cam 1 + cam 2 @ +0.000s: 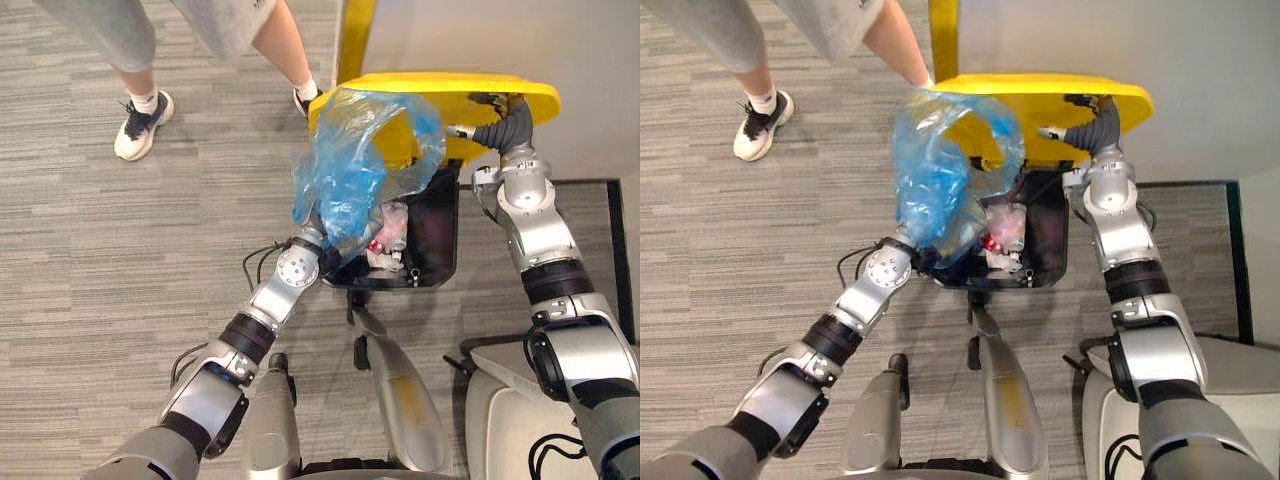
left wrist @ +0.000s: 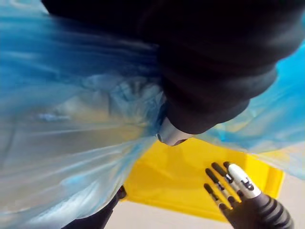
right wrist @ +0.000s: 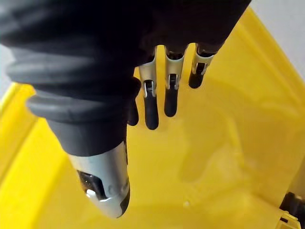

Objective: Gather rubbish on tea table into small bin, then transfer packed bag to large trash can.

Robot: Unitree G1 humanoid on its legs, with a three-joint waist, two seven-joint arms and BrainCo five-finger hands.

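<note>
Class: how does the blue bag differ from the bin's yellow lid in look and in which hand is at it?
The blue bag is crumpled and see-through; the yellow lid is smooth and opaque. The bag sits at the left hand; straight fingers of the right hand touch the lid. Both stand over the black bin.

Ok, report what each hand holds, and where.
Left hand sits in the blue bag's lower folds; it grips the bag. Right hand, open, props the yellow lid.
</note>
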